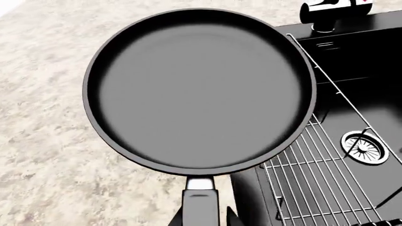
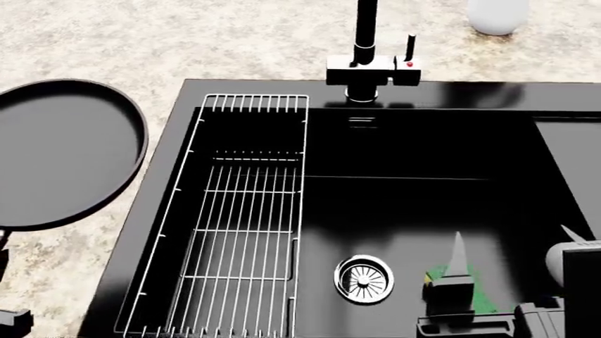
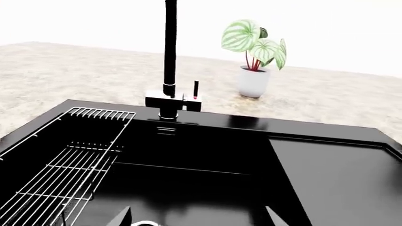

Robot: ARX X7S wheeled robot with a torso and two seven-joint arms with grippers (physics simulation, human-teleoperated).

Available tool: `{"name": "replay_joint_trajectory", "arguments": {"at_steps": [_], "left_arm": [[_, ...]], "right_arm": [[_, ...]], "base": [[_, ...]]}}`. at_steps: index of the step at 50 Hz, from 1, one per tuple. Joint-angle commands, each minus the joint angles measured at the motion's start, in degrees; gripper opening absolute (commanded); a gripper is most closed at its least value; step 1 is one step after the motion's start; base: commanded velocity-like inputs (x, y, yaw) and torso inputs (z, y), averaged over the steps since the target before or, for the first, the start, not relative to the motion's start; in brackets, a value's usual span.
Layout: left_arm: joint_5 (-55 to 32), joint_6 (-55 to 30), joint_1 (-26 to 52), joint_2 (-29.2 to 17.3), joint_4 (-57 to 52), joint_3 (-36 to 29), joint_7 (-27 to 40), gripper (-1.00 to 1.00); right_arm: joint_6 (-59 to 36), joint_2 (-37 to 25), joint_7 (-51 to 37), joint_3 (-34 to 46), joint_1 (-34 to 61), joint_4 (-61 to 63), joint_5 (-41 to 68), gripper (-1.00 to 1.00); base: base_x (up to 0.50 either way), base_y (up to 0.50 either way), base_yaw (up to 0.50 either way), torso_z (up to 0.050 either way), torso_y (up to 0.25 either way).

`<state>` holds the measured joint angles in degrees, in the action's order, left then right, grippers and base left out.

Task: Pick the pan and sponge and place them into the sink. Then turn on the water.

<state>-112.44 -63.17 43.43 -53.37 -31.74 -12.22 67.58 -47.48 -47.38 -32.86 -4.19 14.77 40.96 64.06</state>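
Observation:
The black pan hangs over the speckled counter just left of the sink; it also shows in the head view. My left gripper is shut on the pan's handle, a finger on each side. The green and yellow sponge lies on the basin floor right of the round drain. My right gripper is open and empty over the sponge inside the basin, its fingertips wide apart. No water runs from the black faucet.
A white wire rack fills the left part of the basin. The faucet lever with a red dot stands beside the spout. A flat draining ledge is at the right. A potted plant stands behind the sink.

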Motion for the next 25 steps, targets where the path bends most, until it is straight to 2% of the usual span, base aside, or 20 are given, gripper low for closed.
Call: {"name": "replay_joint_trajectory", "arguments": {"at_steps": [1,15,25], "left_arm": [[2.07,0.76,1.42,0.63,0.62,1.42,-1.96,-1.00],[3.83,0.87,1.28,1.11,0.99,1.03,-2.62,-1.00],[4.93,1.10,0.40,0.50,1.22,1.79,-4.19,-1.00]], "right_arm": [[0.09,0.42,0.05,-0.97,-0.42,0.14,-0.33,1.00],[0.57,0.63,0.20,-0.52,-0.26,0.32,-0.94,1.00],[0.49,0.61,0.26,0.29,0.17,0.41,-1.51,1.00]], "base": [[0.00,-0.50,0.00,0.000,0.000],[0.02,-0.50,0.00,0.000,0.001],[0.12,-0.24,0.00,0.001,0.002]]}}
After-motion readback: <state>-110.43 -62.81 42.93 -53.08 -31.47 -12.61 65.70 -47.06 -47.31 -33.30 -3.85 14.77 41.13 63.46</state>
